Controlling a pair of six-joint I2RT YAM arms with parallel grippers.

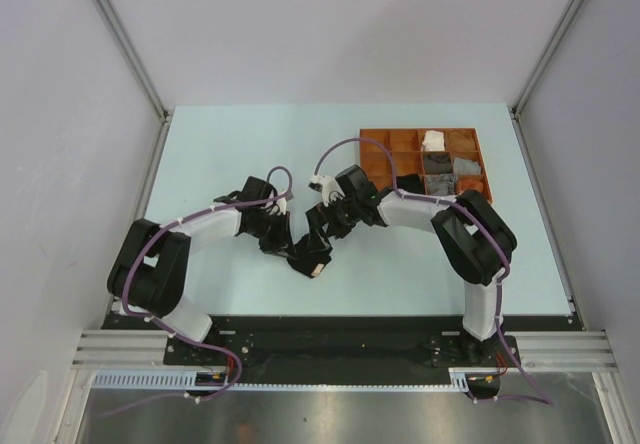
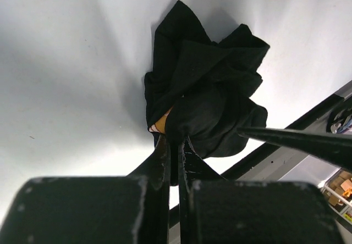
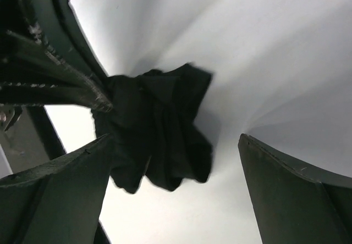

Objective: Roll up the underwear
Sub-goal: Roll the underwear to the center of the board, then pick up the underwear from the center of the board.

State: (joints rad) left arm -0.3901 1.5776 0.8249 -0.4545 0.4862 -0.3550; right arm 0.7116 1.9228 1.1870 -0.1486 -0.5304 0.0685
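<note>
A crumpled black brief (image 2: 203, 90) of the underwear lies bunched on the pale table, with a bit of beige waistband showing at its near edge. My left gripper (image 2: 175, 139) is shut on the brief's left edge, with cloth pinched between the two fingers. The right gripper (image 3: 176, 139) is open wide, one finger on each side of the same black brief (image 3: 159, 128), and neither finger presses the cloth. From above, both grippers meet over the dark bundle (image 1: 306, 256) at the table's middle front, the left gripper (image 1: 288, 246) just left of the right gripper (image 1: 320, 232).
A brown compartmented tray (image 1: 376, 142) sits at the back right. It holds a rolled grey cloth (image 1: 440, 180), a second grey roll (image 1: 467, 167) and a white piece (image 1: 433, 141). The right arm's elbow (image 1: 475, 234) stands just in front of the tray.
</note>
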